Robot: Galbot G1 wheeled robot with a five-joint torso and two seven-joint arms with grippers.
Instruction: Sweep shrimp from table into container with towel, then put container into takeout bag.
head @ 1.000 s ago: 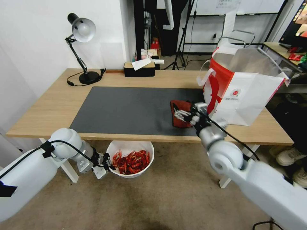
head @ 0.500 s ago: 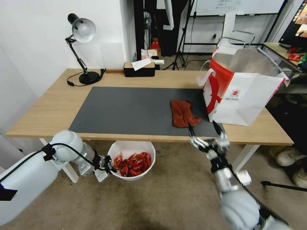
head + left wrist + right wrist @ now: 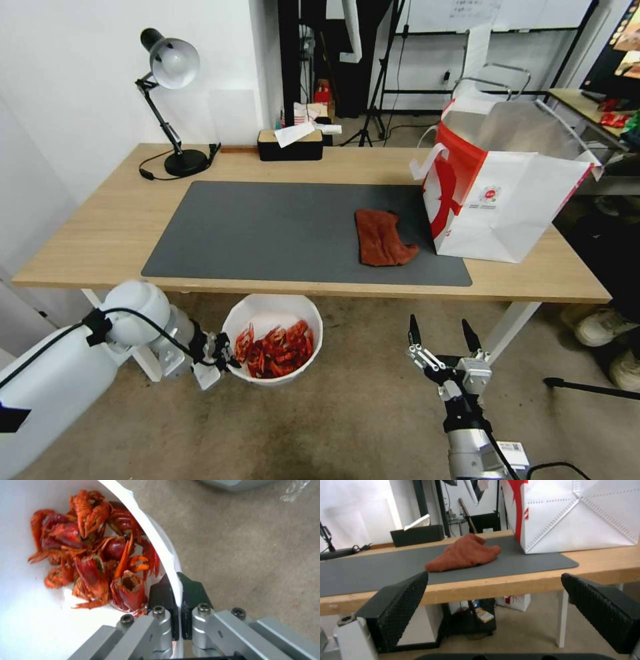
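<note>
Light-wood bench (image 3: 100,233) carries a grey mat (image 3: 267,233), towel (image 3: 381,238) and takeout bag (image 3: 507,193); left gripper (image 3: 225,357) pinches the shrimp (image 3: 273,347) container's (image 3: 267,308) rim, right gripper (image 3: 441,333) fingers spread.

Shrimp (image 3: 275,347) in white container (image 3: 267,308) (below table (image 3: 100,227))

bare mat (image 3: 267,233) (left of towel (image 3: 381,238)), takeout bag (image 3: 500,193) seemingly crowding right

Left arm: lower left of frame, reaching inward.
Left gripper (image 3: 223,353): jaws pinched together.
Right arm: bottom right, pointing up.
Right gripper (image 3: 441,331): jaws spread wide, holding nothing.
</note>
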